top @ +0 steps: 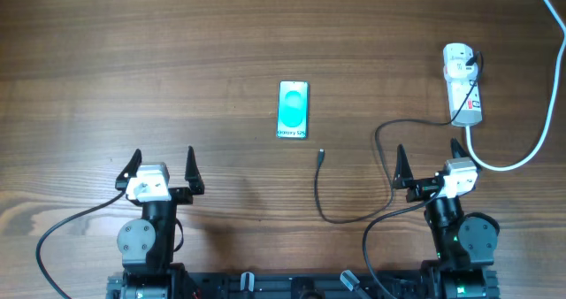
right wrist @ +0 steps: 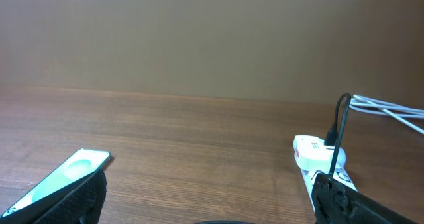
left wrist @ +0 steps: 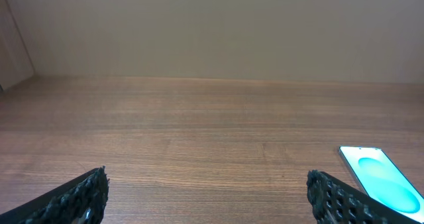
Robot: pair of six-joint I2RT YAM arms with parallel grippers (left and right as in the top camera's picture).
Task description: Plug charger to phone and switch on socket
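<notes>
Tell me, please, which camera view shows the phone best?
The overhead view: the whole phone lies flat and unobstructed, its text strip at the near end. The left wrist view catches it cut off at the lower right corner; the right wrist view shows a foreshortened part at lower left.

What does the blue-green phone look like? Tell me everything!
The phone is a small, flat rectangle with a turquoise face and a white strip of dark writing at the end nearer the robot. It lies flat, face up, near the middle of the wooden table. Nothing touches it; the charger tip lies apart.
</notes>
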